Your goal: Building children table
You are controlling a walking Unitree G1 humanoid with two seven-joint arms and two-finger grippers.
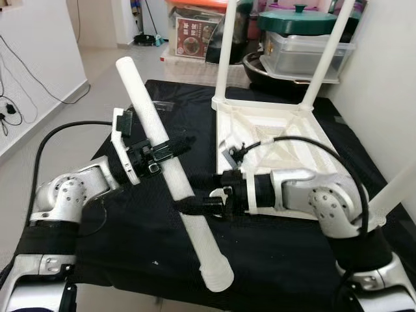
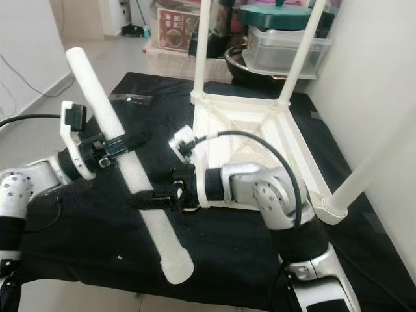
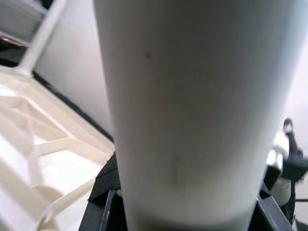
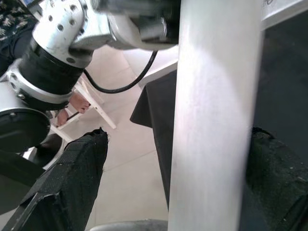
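Only the left gripper holds the loose white table leg (image 1: 170, 174): it slants across the black-covered work surface (image 1: 130, 240), flared end low near the front edge, plain end up in the air. Left gripper (image 1: 158, 153) is clamped on it abt mid-length; right gripper (image 1: 195, 207) is just below that, jaws either side of the tube but still open.

Looks like a hollow plastic tube: stiff, prob. light, smooth & round, so I'd expect it to spin or slide in the pads if torque is put on it. Best hold is near the middle as now, w/ the end that must meet the socket left free.

Beyond the right gripper lies the upturned white tabletop (image 1: 279, 140), ribbed underside up, w/ three legs already standing in its corners, e.g. fitted leg (image 1: 224, 55). Behind it: storage bins and a green lidded pot (image 1: 298, 21).
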